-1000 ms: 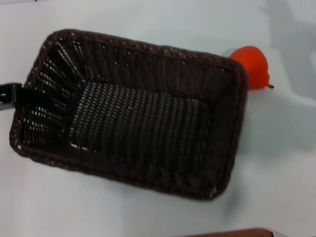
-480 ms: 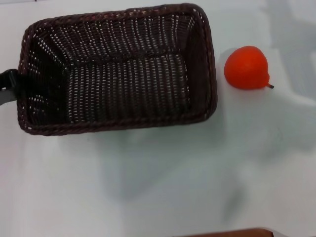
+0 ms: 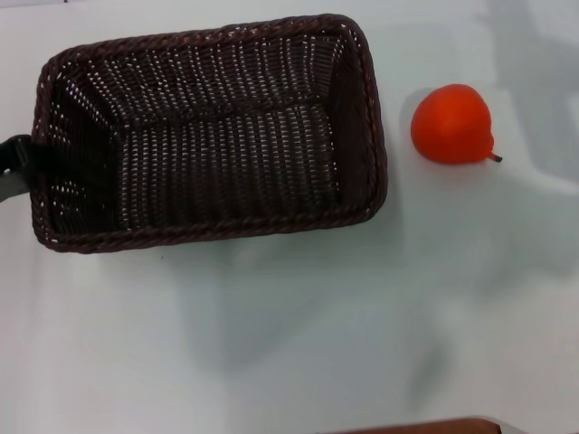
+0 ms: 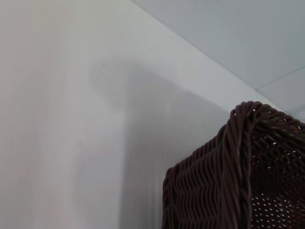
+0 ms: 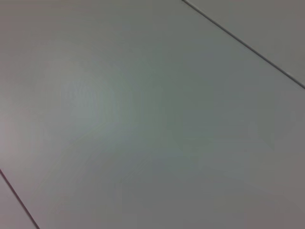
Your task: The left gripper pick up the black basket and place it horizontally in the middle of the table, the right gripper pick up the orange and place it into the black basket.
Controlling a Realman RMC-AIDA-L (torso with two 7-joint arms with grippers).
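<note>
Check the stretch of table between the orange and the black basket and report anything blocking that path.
Nothing visible does. In the head view the orange lies beside the black basket, apart from it, with only bare table between. The basket's inside shows nothing in it.

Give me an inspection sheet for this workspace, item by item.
Surface: plain white table, faint grey shadows.
Job's things: dark woven wicker basket, empty, open side up, long side roughly horizontal; round orange-red fruit on the table to its right, apart from it.
Clutter: nothing seen.
End effectors: left end effector at the basket's left rim, only a black part showing; right one not in view.
Cables: nothing seen.
Surroundings: brown edge at the near side.
</note>
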